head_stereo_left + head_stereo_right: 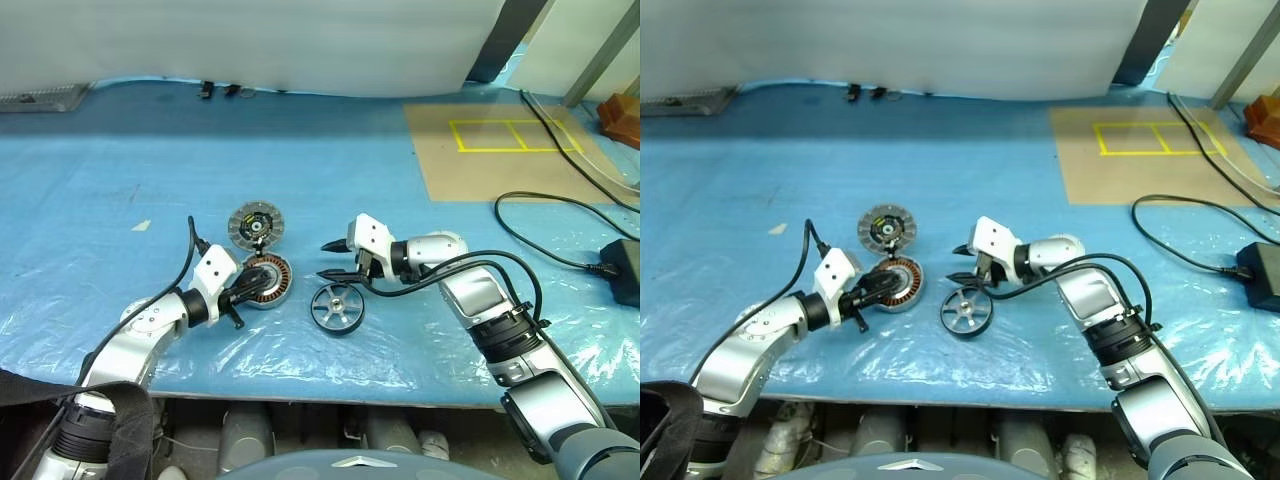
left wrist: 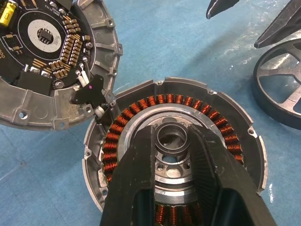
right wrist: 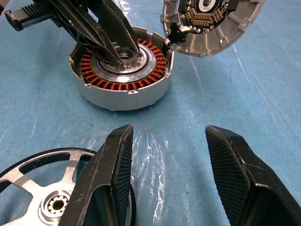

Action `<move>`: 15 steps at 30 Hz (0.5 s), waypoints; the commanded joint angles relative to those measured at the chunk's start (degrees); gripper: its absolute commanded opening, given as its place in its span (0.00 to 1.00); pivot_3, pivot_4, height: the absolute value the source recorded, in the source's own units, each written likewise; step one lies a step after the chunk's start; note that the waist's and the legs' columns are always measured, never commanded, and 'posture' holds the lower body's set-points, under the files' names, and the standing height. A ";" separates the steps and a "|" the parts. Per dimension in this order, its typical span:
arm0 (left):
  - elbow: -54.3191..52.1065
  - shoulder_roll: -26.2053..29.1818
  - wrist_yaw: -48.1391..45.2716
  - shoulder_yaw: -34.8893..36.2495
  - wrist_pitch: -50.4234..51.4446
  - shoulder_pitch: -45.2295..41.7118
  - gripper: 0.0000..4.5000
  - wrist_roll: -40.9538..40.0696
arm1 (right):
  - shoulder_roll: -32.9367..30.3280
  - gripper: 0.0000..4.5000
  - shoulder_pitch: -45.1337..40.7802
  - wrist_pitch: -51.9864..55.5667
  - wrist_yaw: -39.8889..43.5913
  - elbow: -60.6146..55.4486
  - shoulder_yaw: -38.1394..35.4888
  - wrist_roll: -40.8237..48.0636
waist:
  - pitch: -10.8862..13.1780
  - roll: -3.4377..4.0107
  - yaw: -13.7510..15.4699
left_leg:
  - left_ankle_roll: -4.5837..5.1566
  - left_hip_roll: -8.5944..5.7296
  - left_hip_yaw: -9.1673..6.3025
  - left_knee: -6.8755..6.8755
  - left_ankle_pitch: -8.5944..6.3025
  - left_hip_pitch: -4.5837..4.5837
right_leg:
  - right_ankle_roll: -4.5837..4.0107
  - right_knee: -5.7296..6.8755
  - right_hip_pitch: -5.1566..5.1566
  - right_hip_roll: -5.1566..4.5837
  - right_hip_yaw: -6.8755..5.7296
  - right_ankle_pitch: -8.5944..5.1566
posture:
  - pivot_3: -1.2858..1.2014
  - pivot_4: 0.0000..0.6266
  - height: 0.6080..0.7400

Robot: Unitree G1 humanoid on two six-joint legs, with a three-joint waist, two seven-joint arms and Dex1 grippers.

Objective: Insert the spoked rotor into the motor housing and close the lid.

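The motor housing (image 1: pixel 268 283), a silver cup ringed with copper windings, lies on the blue sheet. My left gripper (image 1: pixel 250 284) reaches into it, and its black fingers (image 2: pixel 136 179) are shut on either side of the central hub (image 2: pixel 171 137). The lid (image 1: pixel 256 224) lies flat just behind the housing, touching its rim, circuit side up (image 2: pixel 47 42). The spoked rotor (image 1: pixel 336 307) lies flat to the right of the housing. My right gripper (image 1: pixel 327 260) hovers over the rotor's far edge, open, with nothing between its fingers (image 3: pixel 106 174).
A brown board with yellow tape (image 1: pixel 500 150) lies at the back right. A black cable and adapter (image 1: pixel 622 270) sit at the right edge. Small dark clips (image 1: pixel 220 90) rest at the back. The table's front edge (image 1: pixel 330 398) is close behind my arms.
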 commanded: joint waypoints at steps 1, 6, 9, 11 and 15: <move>-0.38 0.95 -0.24 -0.51 0.74 1.02 0.15 0.56 | 0.27 0.55 -1.14 -1.06 -0.05 -0.99 -0.46 -0.03 | 0.00 0.00 -0.01 | 0.00 0.00 0.00 0.00 0.00 0.00 | 0.00 0.00 0.00 0.00 0.00 0.00 | 0.52 0.24 1.00; 0.16 1.11 0.23 -0.33 0.26 0.85 0.15 1.23 | 0.39 0.55 -1.08 -1.10 -0.19 -1.02 -0.50 -0.11 | 0.00 0.00 -0.04 | 0.00 0.00 0.00 0.00 0.00 0.00 | 0.00 0.00 0.00 0.00 0.00 0.00 | 0.52 0.24 1.00; 0.30 1.20 0.49 -0.14 0.25 0.86 0.15 1.50 | 0.39 0.55 -1.03 -1.09 -0.25 -1.07 -0.51 -0.13 | 0.00 0.00 -0.07 | 0.00 0.00 0.01 0.00 0.00 0.01 | 0.00 0.00 0.00 0.00 0.00 0.00 | 0.52 0.24 1.00; 0.13 1.32 0.48 0.21 0.43 1.03 0.15 1.29 | 0.34 0.55 -1.01 -1.08 -0.24 -1.07 -0.49 -0.15 | 0.00 0.00 -0.10 | 0.00 0.00 0.01 0.00 0.00 0.01 | 0.00 0.00 0.00 0.00 0.00 0.00 | 0.52 0.24 1.00; -0.28 1.75 0.21 0.52 0.92 1.62 0.15 0.88 | 0.38 0.55 -1.12 -1.18 -0.20 -0.90 -0.41 -0.18 | 0.00 0.00 -0.16 | 0.00 0.01 0.00 0.00 0.00 0.01 | 0.00 0.00 0.00 0.00 0.00 0.00 | 0.52 0.24 1.00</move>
